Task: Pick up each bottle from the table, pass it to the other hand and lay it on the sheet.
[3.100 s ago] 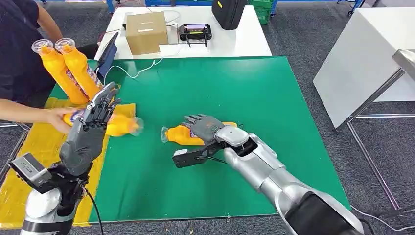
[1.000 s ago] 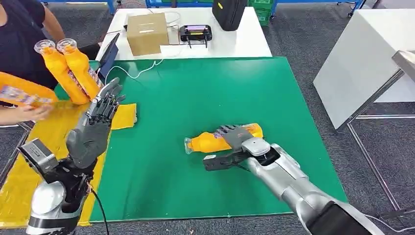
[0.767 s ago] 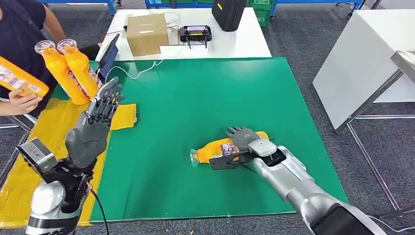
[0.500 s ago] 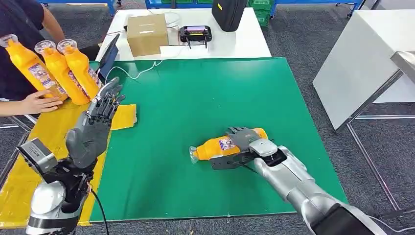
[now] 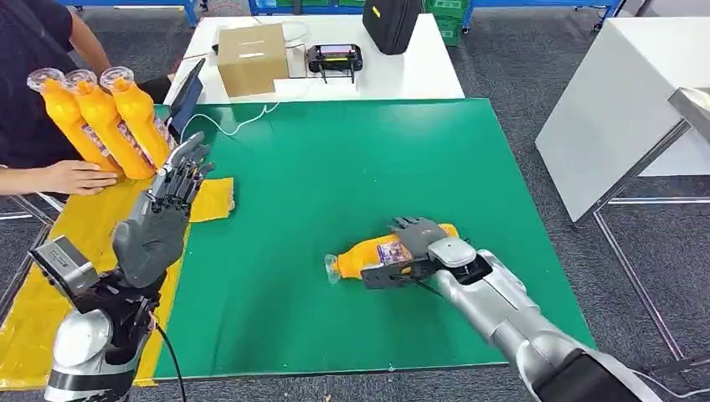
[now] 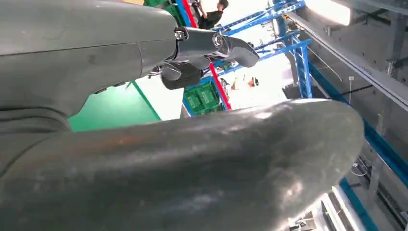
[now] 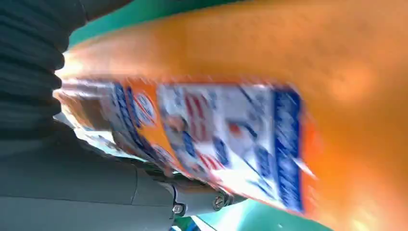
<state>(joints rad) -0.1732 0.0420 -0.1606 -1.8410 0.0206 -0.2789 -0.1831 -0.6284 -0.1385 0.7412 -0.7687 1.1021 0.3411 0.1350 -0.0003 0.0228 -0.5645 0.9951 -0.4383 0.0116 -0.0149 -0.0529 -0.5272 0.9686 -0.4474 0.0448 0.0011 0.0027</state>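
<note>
An orange bottle with a clear cap lies across the right half of the green table. My right hand grips it around the middle, fingers over the top and thumb underneath. The right wrist view shows the bottle's orange body and printed label close up against my hand. My left hand is raised at the table's left edge, fingers spread, holding nothing; its thumb looms large in the left wrist view. The yellow sheet lies along the left side.
A person at the far left steadies three orange bottles standing at the sheet's far end. A cardboard box, a controller and a black bag sit on the white table behind. A white table stands to the right.
My right hand closed around the bottle and drew it nearer and to the right, tipping it slightly. The person lifted a bottle off the sheet and stood it beside the other two.
</note>
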